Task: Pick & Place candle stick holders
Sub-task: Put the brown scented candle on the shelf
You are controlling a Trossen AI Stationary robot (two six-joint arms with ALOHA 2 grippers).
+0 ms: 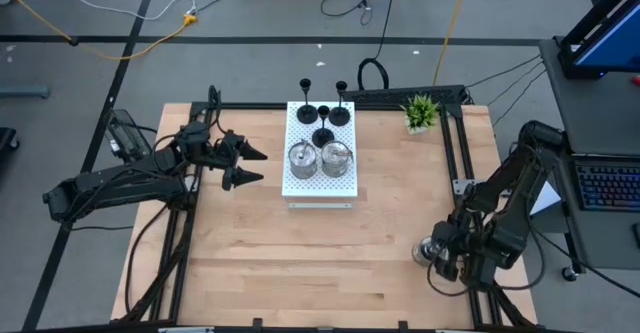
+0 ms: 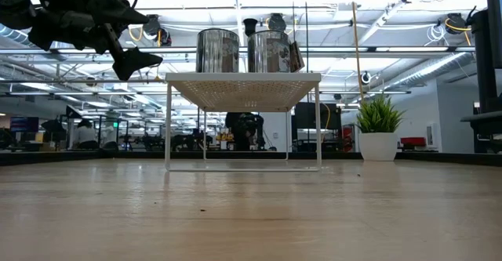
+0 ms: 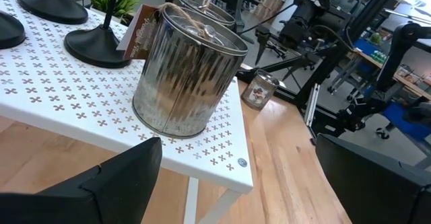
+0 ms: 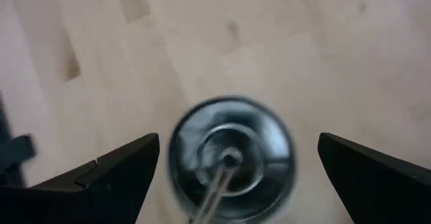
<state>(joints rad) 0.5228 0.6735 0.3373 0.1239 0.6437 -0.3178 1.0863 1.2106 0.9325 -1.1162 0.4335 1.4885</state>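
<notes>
five of six holders are on the white perforated board (image 1: 320, 178) at the back middle of the table (image 1: 300, 263): three black stemmed holders (image 1: 323, 133) on its far half, two silver holders (image 1: 319, 157) side by side on its near half. you can check that count in the high view; the low view shows only the two silver ones plus bits of the black ones behind.

the sixth, a silver holder (image 1: 431, 250), sits on bare wood at the table's near right edge, well apart from the board. right gripper (image 4: 236, 177) hangs right over it, fingers spread wide on either side, not closed on it. the right wrist view is blurred, so you can't tell whether the fingers touch it.

left gripper (image 1: 248, 165) waits just left of the board, raised above the table, jaws wide open and empty, pointing at the nearer silver one.

the green potted plant (image 1: 421, 111) sits at the back right, not in play.

my read: if the board is the target, you're one piece short. if you're unloading it, you've one off and five left. the pictures don't settle which way it runs.
</notes>
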